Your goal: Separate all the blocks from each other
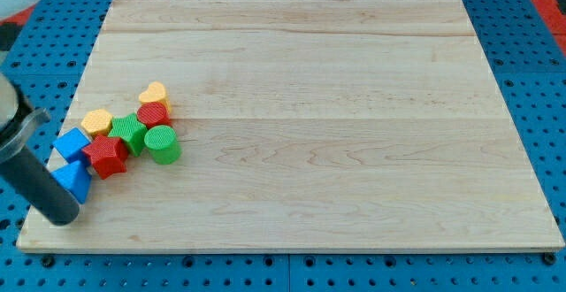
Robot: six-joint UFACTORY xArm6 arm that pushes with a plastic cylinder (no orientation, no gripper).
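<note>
You are looking at a pale wooden board lying on a blue pegboard table. All eight blocks sit bunched on the board's left side, toward the near edge.

Farthest from you is the yellow heart-shaped block, touching the red ribbed block just nearer. The green cylinder stands at the right of the cluster, just near of that red block. To its left is the green star-like block, pressed between the red ribbed block and the red star-shaped block. The yellow block, whose shape you cannot make out fully, lies at the cluster's far left, against the green star-like block. The blue cube sits left of the red star-shaped block and touches it. The blue block lies nearest you and leftmost, its shape partly hidden.

The dark rod enters from the left edge, slanting down toward the near side. My tip rests at the board's near left corner, just left of and touching or almost touching the blue block; you cannot tell which. The tool is a single rod, so it has no parts that spread apart or close together, and it clamps nothing.
</note>
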